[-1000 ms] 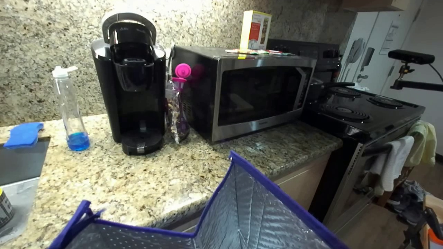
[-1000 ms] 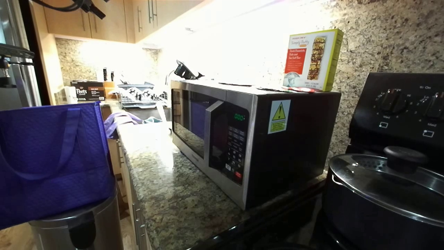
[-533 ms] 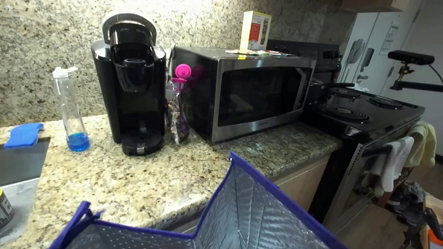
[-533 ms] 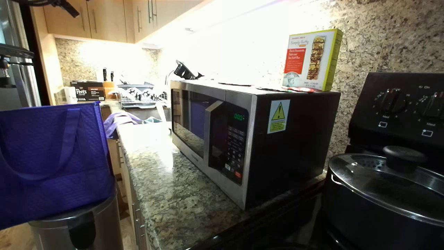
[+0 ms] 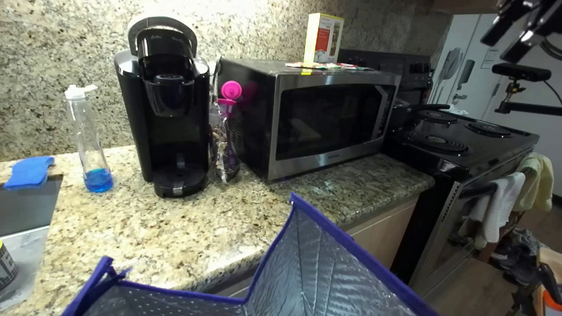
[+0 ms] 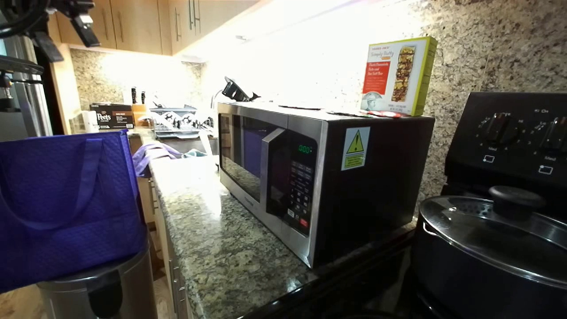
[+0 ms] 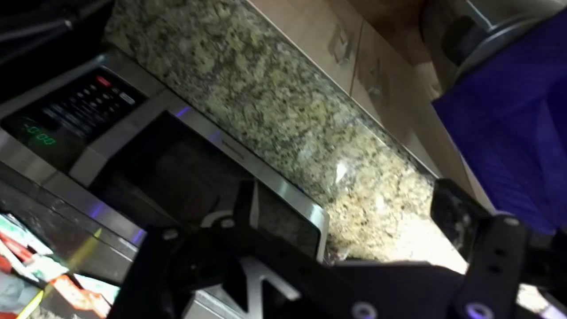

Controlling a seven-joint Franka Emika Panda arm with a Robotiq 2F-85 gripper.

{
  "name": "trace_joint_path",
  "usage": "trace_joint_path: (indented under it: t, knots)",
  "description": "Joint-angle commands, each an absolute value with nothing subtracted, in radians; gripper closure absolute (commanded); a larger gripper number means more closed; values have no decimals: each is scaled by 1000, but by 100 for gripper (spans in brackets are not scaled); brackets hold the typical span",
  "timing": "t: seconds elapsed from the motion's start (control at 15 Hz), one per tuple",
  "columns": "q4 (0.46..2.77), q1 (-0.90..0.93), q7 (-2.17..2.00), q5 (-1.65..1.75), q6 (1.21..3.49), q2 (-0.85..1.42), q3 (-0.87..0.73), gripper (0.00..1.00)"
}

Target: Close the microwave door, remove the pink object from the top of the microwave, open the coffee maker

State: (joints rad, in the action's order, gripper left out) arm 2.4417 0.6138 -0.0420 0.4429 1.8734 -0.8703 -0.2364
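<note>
On the stone counter, between coffee machine and microwave, the pink ball shows; in an exterior view it lies near nine o'clock from my gripper, spread and empty.

On a speckled counter we see a coffee maker; near it, a microwave and bottle; farther off, a blue cloth.

Pale wooden cabinets hang above a speckled wall — partly glaring white.
</note>
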Motion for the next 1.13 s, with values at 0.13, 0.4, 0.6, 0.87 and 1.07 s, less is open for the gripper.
trace_joint_path:
  t: [0.13,0.4,0.6,0.87,1.07]
  knots:
    - [2560,291,243,428,1970,-942,-181,0]
    - [2612,222,327,460,2014,-997,-196,0]
    - [2612,229,328,461,2014,-997,-193,0]
    - [2612,230,328,461,2014,-996,-193,0]
    - [2612,230,328,461,2014,-996,-193,0]
